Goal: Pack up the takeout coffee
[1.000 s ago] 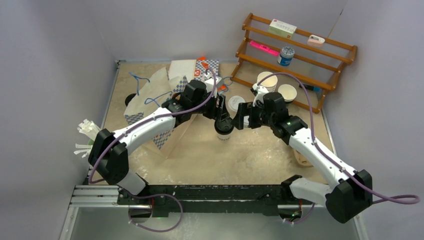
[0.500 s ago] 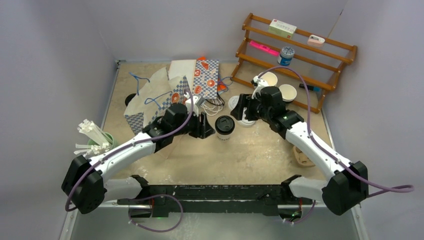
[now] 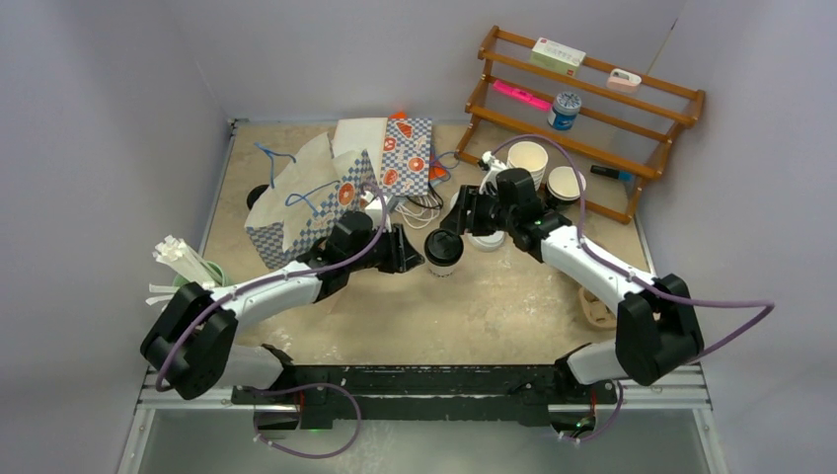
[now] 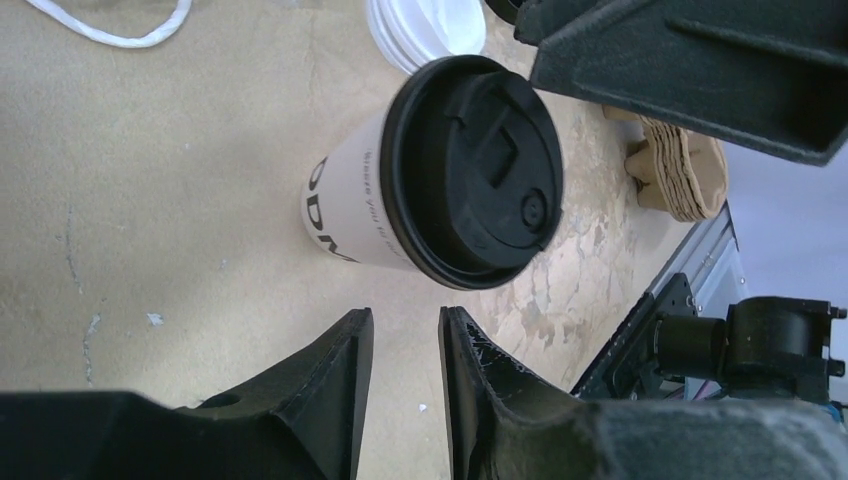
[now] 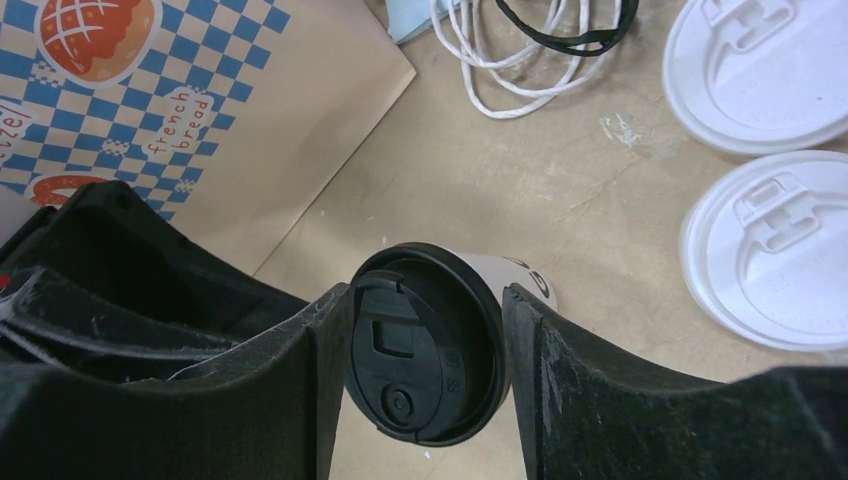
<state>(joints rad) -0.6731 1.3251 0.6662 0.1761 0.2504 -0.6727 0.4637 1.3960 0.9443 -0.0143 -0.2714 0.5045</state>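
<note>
Risks tipping the takeout coffee or popping its lid by squeezing off-centre. Stands upright right under the right gripper, framed between jaws spread apart, not visibly clamping. Sits just ahead of the left gripper too, empty and narrowed to a slit; could shove the cup with any forward nudge or clash with the other claw. Reach in low from both sides, wrists angled down, tips nearly meeting at the cup, paper bag behind the left claw.

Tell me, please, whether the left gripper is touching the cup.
Apart. The left wrist view shows bare table between the left gripper and the cup.
</note>
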